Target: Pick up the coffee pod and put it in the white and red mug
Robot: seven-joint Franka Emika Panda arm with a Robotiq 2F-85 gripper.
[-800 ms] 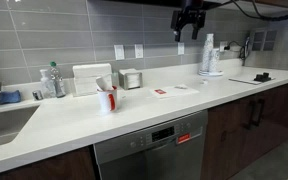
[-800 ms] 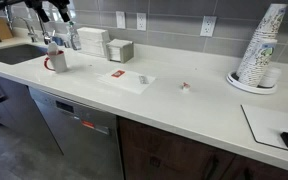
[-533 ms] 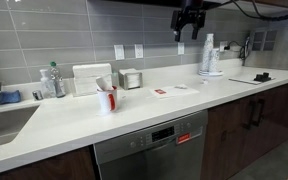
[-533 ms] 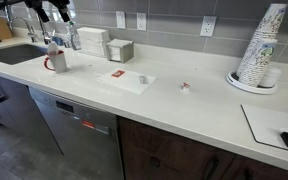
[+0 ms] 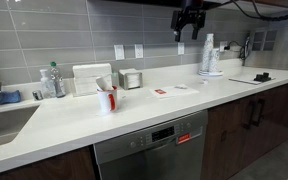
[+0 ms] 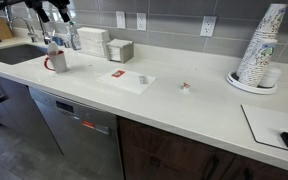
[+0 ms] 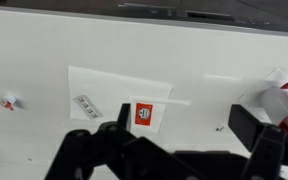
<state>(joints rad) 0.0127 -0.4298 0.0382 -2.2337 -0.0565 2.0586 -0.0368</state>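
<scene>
- Wrist view: the gripper (image 7: 184, 128) looks down from high up at the white counter (image 7: 44, 50). Its two dark fingers (image 7: 115, 135) are spread wide apart and hold nothing.
- Right under the gripper, between the fingers, a little red packet (image 7: 144, 115) lies on a flat white sheet (image 7: 94, 80).
- A small grey thing (image 7: 85, 103) lies on the same sheet, just beside the packet and below the gripper.
- Farther out on that side, off the sheet, a small white and red thing (image 7: 8, 101) sits on the bare counter.
- I cannot tell which of these two small things is the coffee pod. Both lie on the counter, far below the gripper, and it touches neither.
- The white and red mug (image 7: 286, 96) is on the opposite side of the gripper, partly hidden behind one finger. It stands well apart from the sheet.
- In an exterior view the gripper (image 5: 189, 30) hangs near the top, in front of the grey wall tiles (image 5: 44, 35), high over the counter.
- The mug (image 5: 106, 99) stands upright far below the gripper and off to the side. A wide, flat white piece pokes out of it.
- A square metal box (image 5: 132, 79) stands by the wall behind the mug.
- A tall stack of paper cups (image 5: 209, 55) stands below the gripper on its other side.
</scene>
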